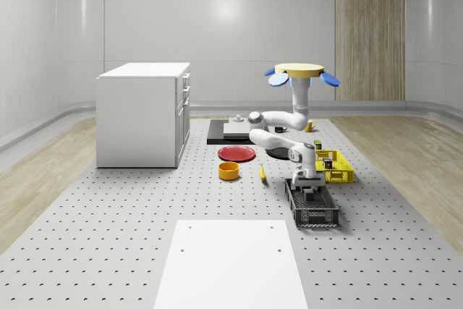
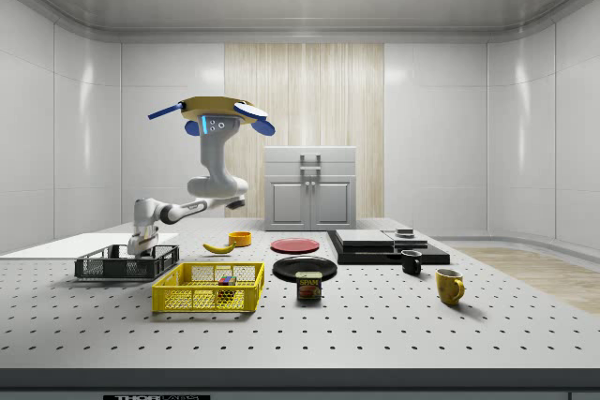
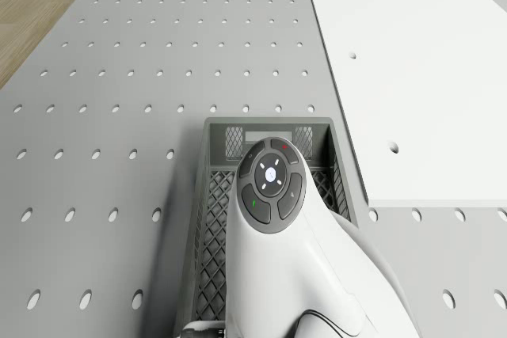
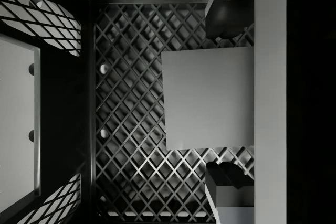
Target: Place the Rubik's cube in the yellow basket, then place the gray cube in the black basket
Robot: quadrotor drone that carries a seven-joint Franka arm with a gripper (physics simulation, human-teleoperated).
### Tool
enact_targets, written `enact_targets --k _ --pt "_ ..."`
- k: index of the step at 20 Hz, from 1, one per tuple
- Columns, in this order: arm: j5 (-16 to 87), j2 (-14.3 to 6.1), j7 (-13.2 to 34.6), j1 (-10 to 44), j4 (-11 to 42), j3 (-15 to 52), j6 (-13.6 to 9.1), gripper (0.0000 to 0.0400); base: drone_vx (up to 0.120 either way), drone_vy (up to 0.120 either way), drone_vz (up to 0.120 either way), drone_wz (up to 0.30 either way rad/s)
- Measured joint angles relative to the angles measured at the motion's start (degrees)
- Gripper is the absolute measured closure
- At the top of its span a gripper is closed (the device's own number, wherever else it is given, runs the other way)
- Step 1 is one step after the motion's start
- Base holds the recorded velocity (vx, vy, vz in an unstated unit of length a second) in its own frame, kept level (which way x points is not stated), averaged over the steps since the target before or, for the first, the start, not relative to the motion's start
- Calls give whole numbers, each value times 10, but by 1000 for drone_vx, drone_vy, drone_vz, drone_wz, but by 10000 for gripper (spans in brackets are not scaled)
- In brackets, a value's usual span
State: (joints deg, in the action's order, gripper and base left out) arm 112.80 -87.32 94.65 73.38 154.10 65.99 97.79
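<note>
A: Where do we stand with the two cubes?

B: The Rubik's cube (image 2: 226, 280) already sits inside the yellow basket (image 2: 208, 287), so we judge the first half done. We are on the second half: our gripper (image 1: 310, 190) is lowered into the black basket (image 1: 313, 205), and the drone (image 1: 299, 72) hovers over the mat behind the baskets, with the arm reaching forward and down.

A: And the gray cube?

B: In the wrist view the gray cube (image 4: 207, 98) lies flat between our two fingertips (image 4: 227, 17), one at the cube's twelve o'clock and the other at its six. Each tip stands clear of the cube. We have already let go; the gaps are plain to see.

A: So what does the coming move turn on?

B: On the cube's place under us. It is centred on the line between the fingers, with the basket's mesh floor all around it and the basket's wall off at nine o'clock. We would judge that it is at or very near the floor. If so, the move called for is to lift straight up, clear of the rim.

A: Any risk?

B: Catching the rim on the way out.
</note>
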Motion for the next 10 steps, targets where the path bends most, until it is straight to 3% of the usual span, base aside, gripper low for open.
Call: enact_targets --k 10 --pt "-46 -3 -1 -13 21 51 -24 3 0 0 0 0"
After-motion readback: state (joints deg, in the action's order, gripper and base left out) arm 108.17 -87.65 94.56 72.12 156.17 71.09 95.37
